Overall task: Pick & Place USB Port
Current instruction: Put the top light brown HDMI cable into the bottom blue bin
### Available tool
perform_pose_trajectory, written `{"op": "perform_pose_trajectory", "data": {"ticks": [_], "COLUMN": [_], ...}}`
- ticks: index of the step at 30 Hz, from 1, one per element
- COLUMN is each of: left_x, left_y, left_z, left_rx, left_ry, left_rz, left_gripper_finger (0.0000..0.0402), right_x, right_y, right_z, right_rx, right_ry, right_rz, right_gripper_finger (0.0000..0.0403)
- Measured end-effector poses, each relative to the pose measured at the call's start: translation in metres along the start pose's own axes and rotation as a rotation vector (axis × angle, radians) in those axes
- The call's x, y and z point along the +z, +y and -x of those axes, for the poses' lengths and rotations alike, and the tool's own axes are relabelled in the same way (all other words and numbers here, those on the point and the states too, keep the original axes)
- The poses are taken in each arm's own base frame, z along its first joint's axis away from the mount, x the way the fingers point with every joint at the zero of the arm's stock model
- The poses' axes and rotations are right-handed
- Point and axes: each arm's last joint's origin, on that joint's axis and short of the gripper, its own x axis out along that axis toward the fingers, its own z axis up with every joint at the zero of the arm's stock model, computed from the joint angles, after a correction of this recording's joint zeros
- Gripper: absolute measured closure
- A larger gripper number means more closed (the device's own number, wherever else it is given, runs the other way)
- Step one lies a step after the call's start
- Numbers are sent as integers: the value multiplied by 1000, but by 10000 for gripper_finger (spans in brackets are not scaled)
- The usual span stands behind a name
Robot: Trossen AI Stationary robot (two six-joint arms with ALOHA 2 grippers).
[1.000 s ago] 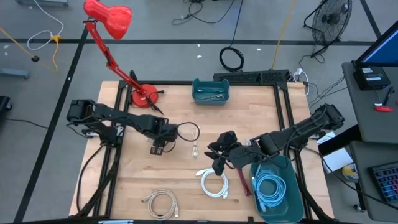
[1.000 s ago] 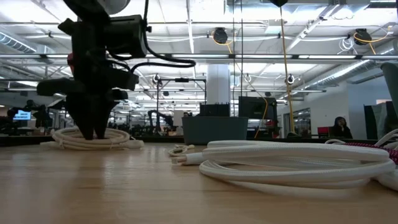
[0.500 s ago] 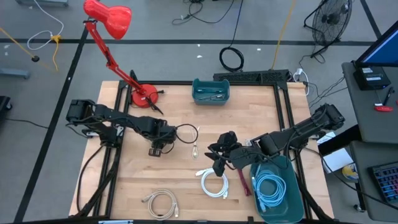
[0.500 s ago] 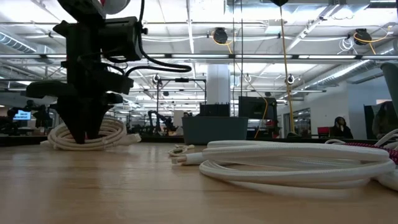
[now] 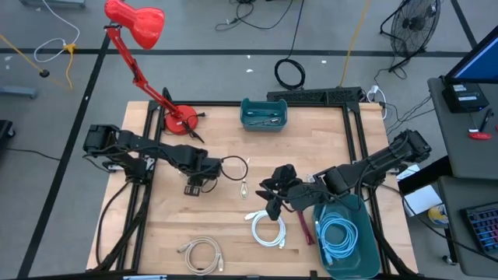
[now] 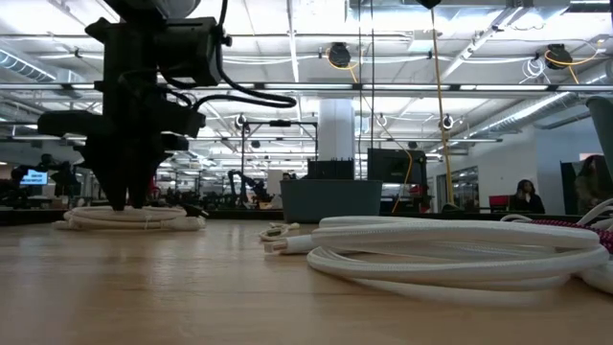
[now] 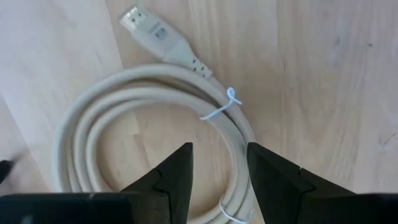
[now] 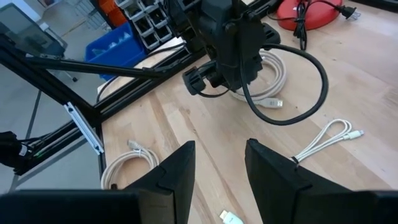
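A beige coiled cable (image 7: pixel 143 84) with a flat USB plug (image 7: pixel 152 31) and white ties lies flat on the wooden table. My left gripper (image 7: pixel 217 168) is open and points down over it, its fingers on either side of the coil's strands; the low view shows the left gripper (image 6: pixel 123 203) just above the coil (image 6: pixel 129 218). In the high view the left gripper (image 5: pixel 194 187) covers that coil. My right gripper (image 5: pixel 272 206) waits open near the table's middle, over a white coil (image 5: pixel 267 229); its fingers (image 8: pixel 180 168) frame a view of the left arm.
A thin white cable (image 5: pixel 245 187) lies between the arms and another beige coil (image 5: pixel 201 253) near the near edge. A teal bin (image 5: pixel 263 114) sits at the far edge, a second one (image 5: pixel 366 257) holds a blue cable at the right. A red lamp base (image 5: pixel 179 118) stands far left.
My left gripper has shifted slightly toward the table's left edge and risen a little. Half a second ago the beige coil stood tipped up around the fingers; it has dropped and now lies flat on the table. The right arm has kept still.
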Motion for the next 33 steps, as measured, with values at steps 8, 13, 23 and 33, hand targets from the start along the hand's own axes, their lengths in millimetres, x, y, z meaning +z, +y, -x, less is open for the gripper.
{"op": "perform_pose_trajectory", "data": {"ticks": [8,13,23,33], "left_x": [1,2,-1,-22], "left_y": [-5,-9,-10,-9], "left_z": [0,1,-10,-35], "left_rx": [-76,-32,-34,-42], "left_ry": [-8,-20,-45,7], "left_rz": [27,-9,16,57], "left_gripper_finger": [245,245,245,245], "right_x": [1,1,1,1], "right_y": [0,0,0,0], "right_z": [0,0,0,0], "right_rx": [3,3,3,3], "right_ry": [-6,-6,-6,-6], "right_rz": [-5,-4,-3,1], "right_gripper_finger": [273,273,273,273]}}
